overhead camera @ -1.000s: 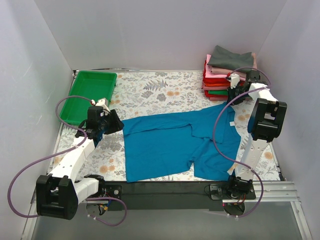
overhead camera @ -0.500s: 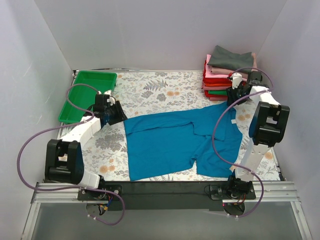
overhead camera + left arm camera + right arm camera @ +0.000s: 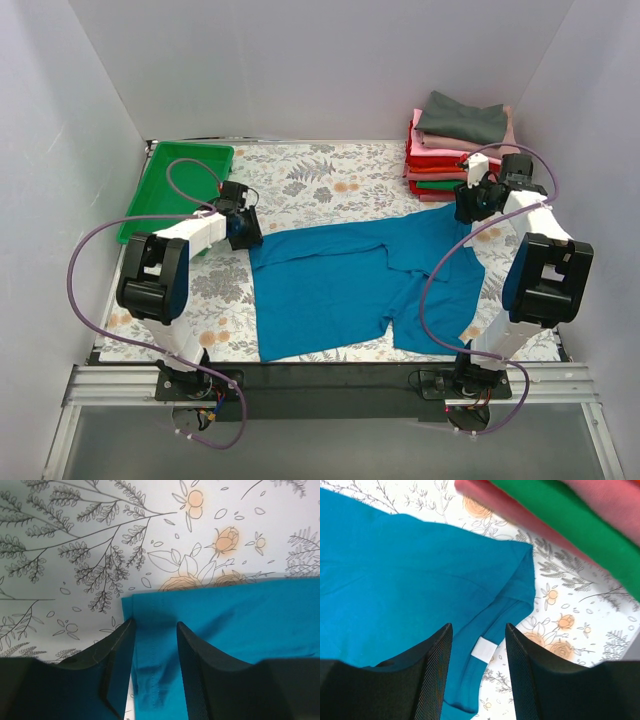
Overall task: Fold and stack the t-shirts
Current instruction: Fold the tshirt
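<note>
Top view: the teal t-shirt (image 3: 340, 290) lies spread mid-table, with the folded t-shirts (image 3: 455, 150) stacked at the far right corner.
Left wrist: the left gripper (image 3: 155, 625) has its 2 fingers apart, straddling the shirt's corner without pinching it.
Right wrist: the right gripper (image 3: 478, 627) is parted above the collar, and the white neck label (image 3: 481, 649) shows between its fingers.

Teal t-shirt (image 3: 340, 290) — soft matt cloth

Teal t-shirt (image 3: 330, 290) spread flat mid-table, folded t-shirts (image 3: 452, 140) stacked far right
</note>
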Robot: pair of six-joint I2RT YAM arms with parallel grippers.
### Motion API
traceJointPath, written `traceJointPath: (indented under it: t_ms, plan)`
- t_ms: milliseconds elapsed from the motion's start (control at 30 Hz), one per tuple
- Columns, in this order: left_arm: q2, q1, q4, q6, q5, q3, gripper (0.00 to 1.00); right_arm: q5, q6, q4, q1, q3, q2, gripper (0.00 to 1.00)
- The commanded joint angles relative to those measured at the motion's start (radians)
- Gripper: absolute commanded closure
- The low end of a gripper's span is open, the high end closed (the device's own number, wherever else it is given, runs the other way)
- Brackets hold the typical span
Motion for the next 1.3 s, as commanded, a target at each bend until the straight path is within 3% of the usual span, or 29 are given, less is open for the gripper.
traceJointPath:
  t_ms: [0, 300, 367, 567, 1267]
  plan:
    - [-0.016, -0.014, -0.037, -0.007, -0.093, 0.02, 0.63, -0.025, 0.001, 0.022, -0.006, -0.021, -0.021, 0.46]
    - [0.026, -0.027, -0.089, 0.007, -0.172, 0.052, 0.64, -0.045, 0.014, 0.02, -0.015, -0.041, -0.028, 0.46]
    - [0.041, -0.027, -0.087, 0.01, -0.164, 0.055, 0.68, -0.053, 0.017, 0.022, -0.022, -0.049, -0.031, 0.46]
    - [0.09, -0.027, -0.081, 0.023, -0.138, 0.087, 1.0, -0.064, 0.014, 0.022, -0.035, -0.064, -0.05, 0.46]
    - [0.319, 0.004, -0.15, 0.122, -0.293, 0.447, 1.0, -0.07, -0.02, 0.005, -0.061, -0.112, -0.062, 0.46]
